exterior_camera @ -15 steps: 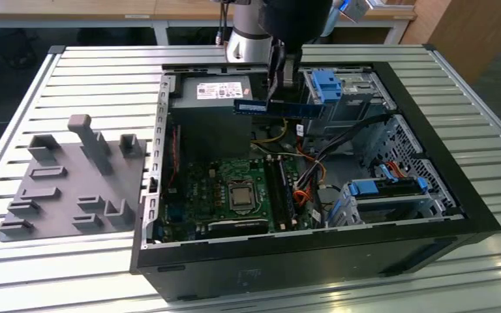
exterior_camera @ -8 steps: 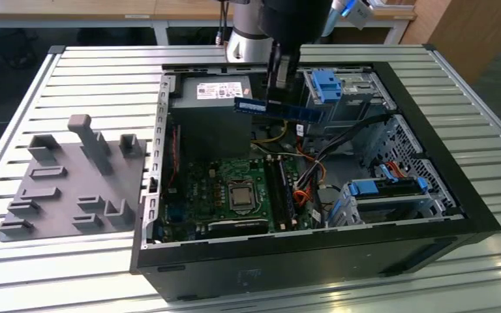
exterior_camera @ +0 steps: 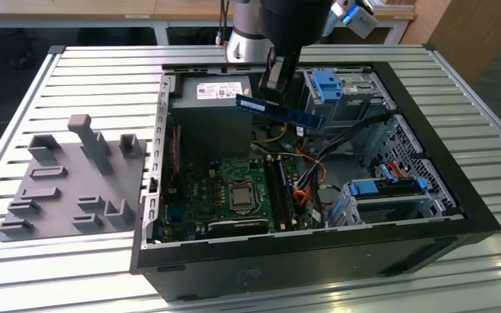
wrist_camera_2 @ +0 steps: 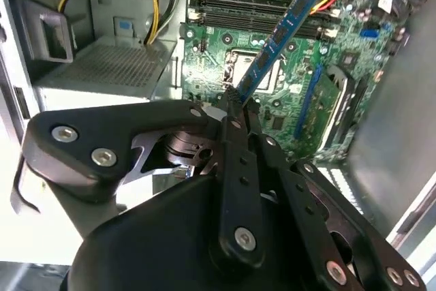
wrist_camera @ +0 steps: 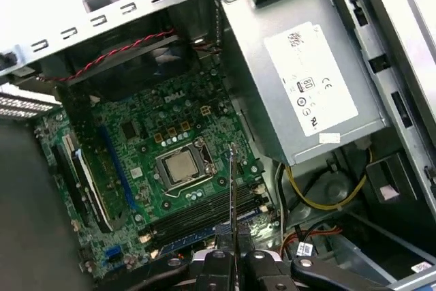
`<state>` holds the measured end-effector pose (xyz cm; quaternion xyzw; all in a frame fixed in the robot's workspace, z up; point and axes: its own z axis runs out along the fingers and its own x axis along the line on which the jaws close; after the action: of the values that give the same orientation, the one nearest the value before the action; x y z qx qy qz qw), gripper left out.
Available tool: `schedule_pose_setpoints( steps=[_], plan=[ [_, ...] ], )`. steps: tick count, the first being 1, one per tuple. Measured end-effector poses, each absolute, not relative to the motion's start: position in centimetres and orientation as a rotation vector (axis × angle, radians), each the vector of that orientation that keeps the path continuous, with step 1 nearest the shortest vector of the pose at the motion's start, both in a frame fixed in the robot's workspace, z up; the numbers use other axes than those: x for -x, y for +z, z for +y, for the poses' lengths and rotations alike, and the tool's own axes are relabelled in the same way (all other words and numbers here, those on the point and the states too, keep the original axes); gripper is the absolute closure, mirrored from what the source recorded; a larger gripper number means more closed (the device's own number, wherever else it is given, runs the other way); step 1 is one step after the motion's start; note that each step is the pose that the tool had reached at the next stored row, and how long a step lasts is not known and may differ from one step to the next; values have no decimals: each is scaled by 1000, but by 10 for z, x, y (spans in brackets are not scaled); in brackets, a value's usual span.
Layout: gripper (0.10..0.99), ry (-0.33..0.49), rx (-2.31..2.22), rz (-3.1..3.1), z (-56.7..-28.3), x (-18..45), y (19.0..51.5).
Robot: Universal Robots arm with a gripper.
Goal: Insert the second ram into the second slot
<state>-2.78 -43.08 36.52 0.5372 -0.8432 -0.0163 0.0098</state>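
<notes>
My gripper [exterior_camera: 270,91] is shut on the second ram [exterior_camera: 284,112], a thin blue stick held level above the open computer case, over the gap between the power supply and the drive bay. In the second wrist view the gripper [wrist_camera_2: 231,103] pinches the middle of the ram [wrist_camera_2: 279,35], which reaches out over the motherboard. The first wrist view shows the ram [wrist_camera: 231,189] edge-on, rising from the gripper [wrist_camera: 231,255]. The dark memory slots [exterior_camera: 281,190] [wrist_camera_2: 255,15] [wrist_camera: 204,217] lie beside the processor socket, below and apart from the stick.
The grey power supply [exterior_camera: 211,107] fills the case's far corner. Light-blue drive brackets [exterior_camera: 325,85] [exterior_camera: 390,188] and loose cables [exterior_camera: 320,140] crowd the exterior view's right side. A grey parts fixture [exterior_camera: 68,182] lies on the slatted table outside the case wall [exterior_camera: 159,163].
</notes>
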Motion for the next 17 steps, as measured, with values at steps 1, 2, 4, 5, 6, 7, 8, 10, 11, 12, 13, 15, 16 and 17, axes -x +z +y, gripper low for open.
schedule_pose_setpoints(
  steps=[1,2,4,5,6,7,8,10,11,12,13,15,16,17],
  plan=[
    [949,-51,-1651,-2649,-431,28,365],
    [949,-51,-1628,-2664,-431,28,365],
    [949,-52,-1580,-2694,-431,28,364],
    [949,-52,-1556,-2708,-431,28,363],
    [949,-52,-1531,-2722,-431,28,363],
    [949,-53,-1507,-2736,-431,28,363],
    [949,-53,-1480,-2751,-431,28,362],
    [949,-53,-1431,-2778,-431,28,362],
    [949,-54,-1406,-2791,-431,28,361],
    [949,-54,-1381,-2804,-431,28,360],
    [949,-54,-1356,-2816,-431,28,360],
    [949,-55,-1304,-2841,-431,28,359],
    [949,-55,-1278,-2853,-431,28,358],
    [949,-55,-1252,-2865,-431,28,358]
  ],
)
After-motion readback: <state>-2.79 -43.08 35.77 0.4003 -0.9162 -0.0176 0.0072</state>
